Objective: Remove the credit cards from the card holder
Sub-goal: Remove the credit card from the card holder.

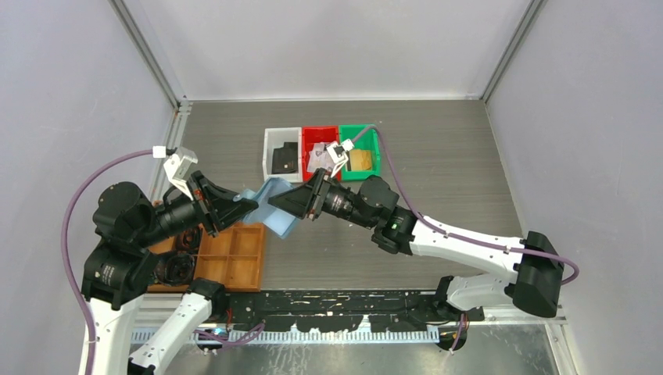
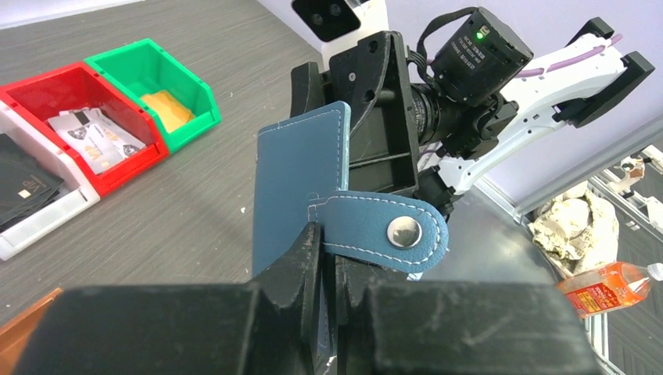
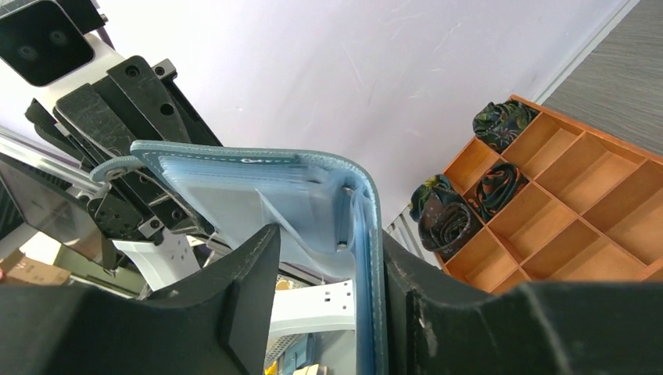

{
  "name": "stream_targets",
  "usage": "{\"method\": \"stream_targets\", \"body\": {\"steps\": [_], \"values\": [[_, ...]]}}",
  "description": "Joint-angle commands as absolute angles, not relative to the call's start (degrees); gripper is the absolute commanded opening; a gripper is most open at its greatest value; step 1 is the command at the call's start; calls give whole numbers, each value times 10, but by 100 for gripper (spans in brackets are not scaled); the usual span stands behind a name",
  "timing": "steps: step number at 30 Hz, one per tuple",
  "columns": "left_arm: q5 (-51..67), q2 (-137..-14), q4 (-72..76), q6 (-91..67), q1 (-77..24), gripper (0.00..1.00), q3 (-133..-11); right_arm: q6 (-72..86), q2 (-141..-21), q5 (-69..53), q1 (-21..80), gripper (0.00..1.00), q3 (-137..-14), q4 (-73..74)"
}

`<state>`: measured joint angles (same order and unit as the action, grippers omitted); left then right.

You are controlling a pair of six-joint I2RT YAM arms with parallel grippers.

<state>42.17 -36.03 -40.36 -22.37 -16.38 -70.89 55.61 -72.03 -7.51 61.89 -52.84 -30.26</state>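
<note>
Card holder (image 2: 301, 180) edge pinched in left gripper (image 2: 327, 234), above table (image 1: 453, 156).

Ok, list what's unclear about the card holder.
- What the card holder pockets hold: right wrist view, blurred; left wrist view shows only its back.
- Top view: left tool and right tool cover part of it.
- Whether the right tool grips it: right wrist view, unclear.
</note>
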Motion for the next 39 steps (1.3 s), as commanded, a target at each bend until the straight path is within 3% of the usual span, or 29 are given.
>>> {"method": "stream_targets", "body": {"steps": [1,7,12,15,20,27,28,30,32,39], "values": [[402,-359,-399,-232,-166,0,-721,557,-678,-54,620,53,-518,-357],[346,-352,-395,-225,-166,0,-721,550,-630,-122,620,84,-475,-390],[374,-356,-384,-242,-166,0,-719,540,-618,-99,620,88,-478,-369],[368,-356,-384,-243,-166,0,-720,546,-634,-101,620,77,-496,-357],[352,-355,-395,-238,-166,0,-731,553,-637,-100,620,44,-500,-340],[329,-354,-399,-237,-167,0,-733,532,-612,-81,620,19,-506,-279],[324,-353,-399,-238,-166,0,-730,529,-608,-82,620,17,-505,-278],[328,-355,-400,-248,-166,18,-723,523,-602,-92,620,14,-508,-278],[361,-359,-400,-267,-166,26,-713,518,-599,-106,620,13,-512,-278],[475,-375,-363,-362,-166,34,-680,500,-595,-141,620,10,-520,-276]]}}
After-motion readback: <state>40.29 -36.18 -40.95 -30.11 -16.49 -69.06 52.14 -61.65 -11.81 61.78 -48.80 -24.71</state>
